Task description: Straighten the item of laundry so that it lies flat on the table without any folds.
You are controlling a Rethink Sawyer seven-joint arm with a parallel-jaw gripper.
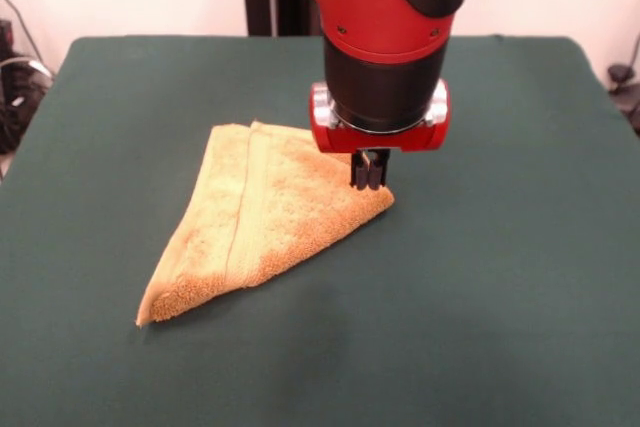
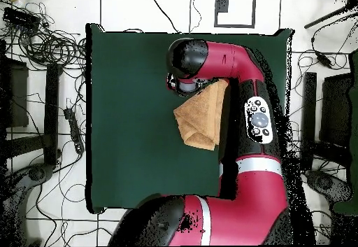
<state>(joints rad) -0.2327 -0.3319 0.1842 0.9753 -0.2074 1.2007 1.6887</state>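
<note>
The item of laundry (image 1: 265, 222), a golden-orange terry towel, lies folded into a rough triangle near the middle of the green table (image 1: 500, 287). A woven band runs down its length, and one point reaches toward the near left. My gripper (image 1: 369, 179) hangs over the towel's right-hand corner. Its black fingers are pressed together with their tips above the cloth. In the overhead view the towel (image 2: 201, 118) shows beside the red arm (image 2: 252, 118) on the table (image 2: 133, 118). The arm's black wrist (image 2: 187, 59) hides the gripper there.
Bare green cloth surrounds the towel on all sides. Cables and dark equipment (image 2: 42, 48) lie on the floor beyond the table's edges. The arm's thick red links overhang one side of the table.
</note>
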